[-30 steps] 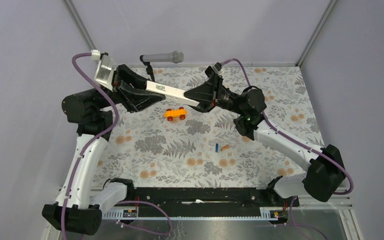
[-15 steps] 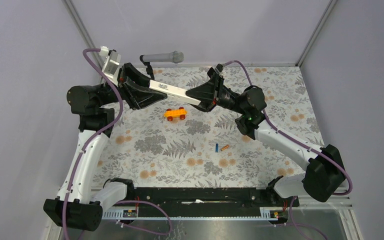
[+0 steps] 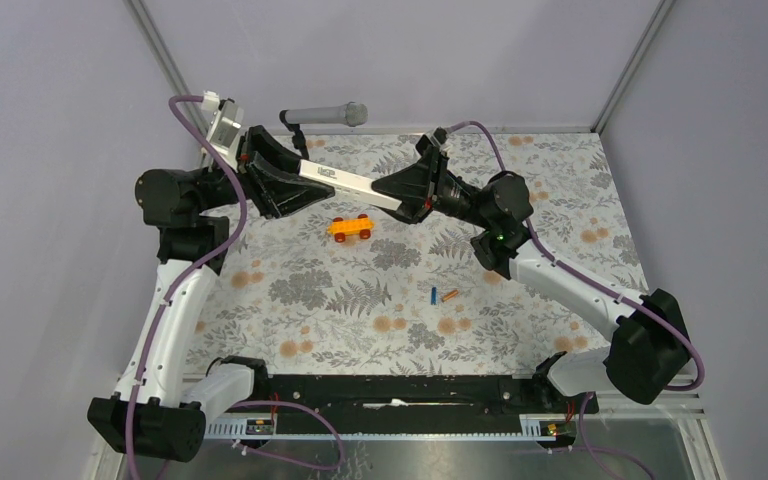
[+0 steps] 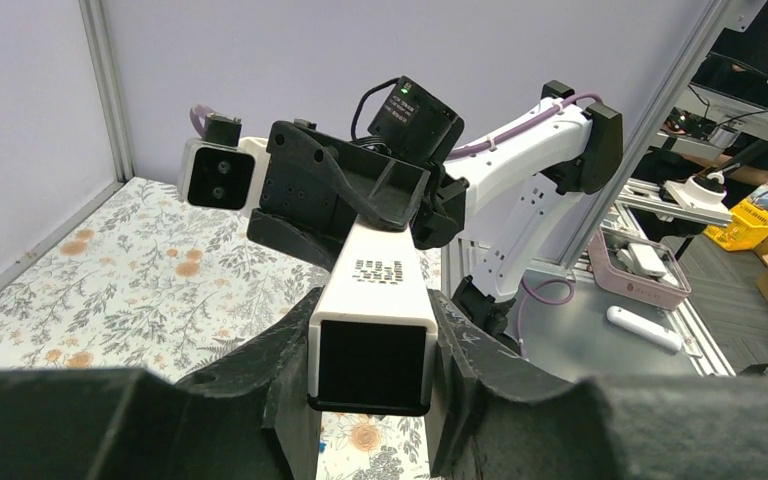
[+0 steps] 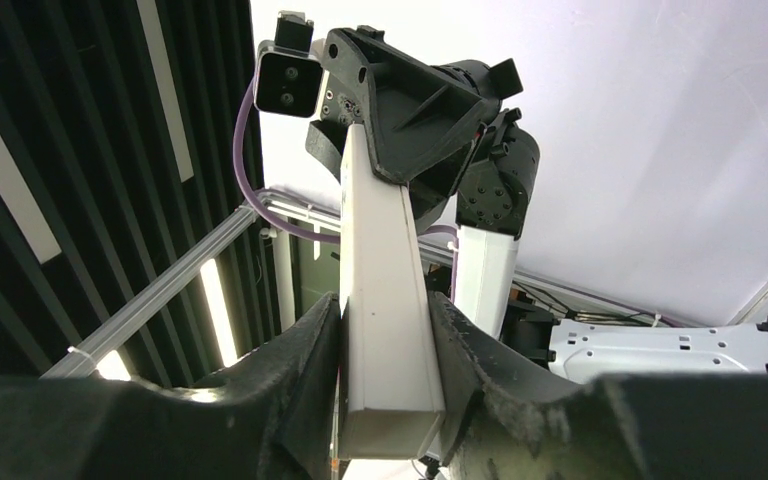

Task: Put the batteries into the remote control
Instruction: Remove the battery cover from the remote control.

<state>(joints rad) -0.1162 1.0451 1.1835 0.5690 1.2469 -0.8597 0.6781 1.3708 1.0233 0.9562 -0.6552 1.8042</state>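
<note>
On the floral counter (image 3: 290,300) a toy car (image 3: 350,228) is laid near the right end effector (image 3: 395,198), the blue battery (image 3: 433,296) and orange battery (image 3: 449,294) well apart from it.

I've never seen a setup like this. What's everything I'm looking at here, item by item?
remote control: 1, white, held in the air between both grippers, over the far half of the table
blue battery: 1, blue, lying on the table right of centre
orange battery: 1, orange, just right of the blue battery
toy car: 1, orange with red wheels, on the table below the remote control
microphone: 1, grey, far edge
table: 1, floral cover
left gripper: 1, black, shut on the remote control
right gripper: 1, black, shut on its other end
</note>
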